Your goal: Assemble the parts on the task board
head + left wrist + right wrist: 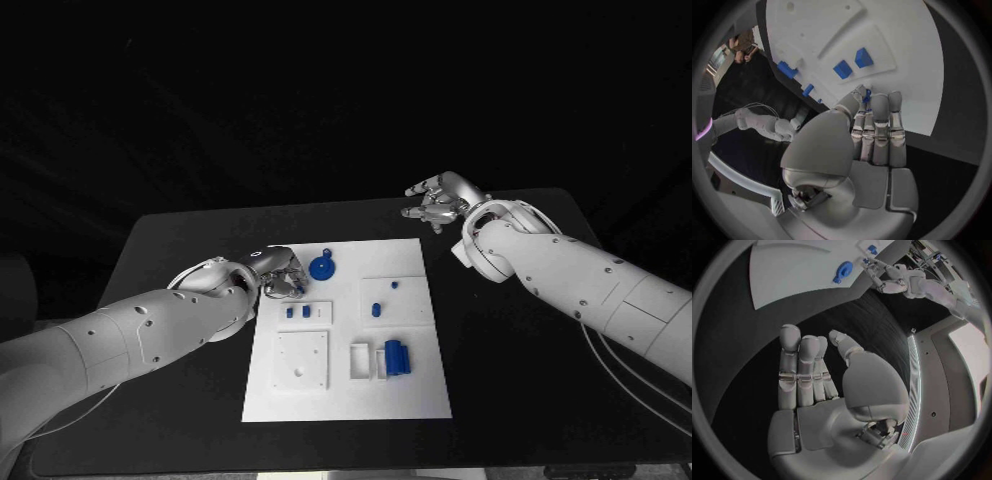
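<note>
1. The black table fills the scene under a dark backdrop.
2. The task board lies at its middle, long axis running 12 to 6 o'clock.
3. The left hand, at the board's 10 o'clock edge, pinches a small blue part between thumb and fingertips.
4. The right hand hovers off the board's 1 o'clock corner, fingers loosely apart, holding nothing.
5. A blue cylinder lies lengthwise, 12 to 6.
</note>
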`<action>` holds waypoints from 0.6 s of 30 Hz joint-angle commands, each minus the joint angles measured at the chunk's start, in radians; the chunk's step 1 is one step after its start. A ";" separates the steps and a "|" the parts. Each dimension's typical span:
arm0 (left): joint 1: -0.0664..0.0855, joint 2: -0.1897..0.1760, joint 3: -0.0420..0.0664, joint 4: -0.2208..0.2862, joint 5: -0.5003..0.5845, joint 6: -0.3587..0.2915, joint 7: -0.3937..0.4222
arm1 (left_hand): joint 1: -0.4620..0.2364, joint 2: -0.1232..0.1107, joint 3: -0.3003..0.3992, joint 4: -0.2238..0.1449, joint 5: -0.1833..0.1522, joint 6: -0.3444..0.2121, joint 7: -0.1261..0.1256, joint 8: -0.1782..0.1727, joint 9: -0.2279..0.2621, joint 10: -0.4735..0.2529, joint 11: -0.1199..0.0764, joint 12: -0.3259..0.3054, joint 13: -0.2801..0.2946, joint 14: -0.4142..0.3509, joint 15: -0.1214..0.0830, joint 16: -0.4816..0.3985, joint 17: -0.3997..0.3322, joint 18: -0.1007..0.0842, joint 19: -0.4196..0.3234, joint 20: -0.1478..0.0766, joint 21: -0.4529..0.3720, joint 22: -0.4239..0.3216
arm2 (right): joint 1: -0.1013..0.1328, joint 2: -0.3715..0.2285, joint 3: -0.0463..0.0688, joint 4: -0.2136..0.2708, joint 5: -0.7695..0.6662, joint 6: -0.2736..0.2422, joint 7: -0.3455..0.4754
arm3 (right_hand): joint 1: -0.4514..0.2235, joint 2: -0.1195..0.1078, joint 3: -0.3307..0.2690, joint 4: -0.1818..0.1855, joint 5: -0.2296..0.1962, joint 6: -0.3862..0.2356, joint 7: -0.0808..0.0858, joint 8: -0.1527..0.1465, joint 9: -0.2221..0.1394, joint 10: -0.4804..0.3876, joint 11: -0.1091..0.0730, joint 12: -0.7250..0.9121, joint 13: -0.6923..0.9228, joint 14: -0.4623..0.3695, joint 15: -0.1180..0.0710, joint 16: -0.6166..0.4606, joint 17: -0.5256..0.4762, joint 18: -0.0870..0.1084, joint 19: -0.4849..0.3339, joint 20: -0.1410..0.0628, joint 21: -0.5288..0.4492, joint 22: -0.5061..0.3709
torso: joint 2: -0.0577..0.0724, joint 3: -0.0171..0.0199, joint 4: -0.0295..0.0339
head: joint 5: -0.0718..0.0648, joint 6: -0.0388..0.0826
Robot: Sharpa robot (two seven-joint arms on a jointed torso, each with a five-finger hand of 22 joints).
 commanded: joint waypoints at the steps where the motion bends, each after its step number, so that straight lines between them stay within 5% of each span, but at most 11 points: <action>1: -0.003 0.004 -0.001 -0.002 0.003 0.014 0.012 | 0.006 0.007 -0.001 -0.004 0.002 0.002 0.004 -0.002 0.001 0.001 0.000 0.006 0.002 0.004 0.004 -0.007 0.001 0.018 -0.002 -0.004 -0.004 0.021 | -0.001 0.000 0.000 0.002 0.000 0.008 0.009 | -0.009 0.004 0.001 0.001 0.003 0.005 -0.001 0.001 0.002 -0.006 0.002 0.005 -0.001 0.003 -0.007 -0.005 -0.001 0.016 0.042 -0.008 0.003 -0.001 | 0.000 0.0005 0.0001 | -0.002 0.000; 18: -0.005 0.009 -0.005 -0.001 0.005 0.023 0.018 | 0.006 0.007 -0.001 -0.006 -0.001 0.002 0.004 -0.002 0.001 0.001 0.000 0.007 0.002 0.004 0.004 -0.007 0.002 0.019 -0.003 -0.004 -0.002 0.021 | -0.001 0.001 0.000 0.001 0.000 0.009 0.009 | -0.009 0.004 0.001 0.001 0.003 0.005 -0.001 0.001 0.002 -0.006 0.002 0.005 -0.001 0.003 -0.007 -0.005 -0.001 0.016 0.042 -0.008 0.003 -0.001 | 0.000 0.0000 0.0007 | -0.004 -0.002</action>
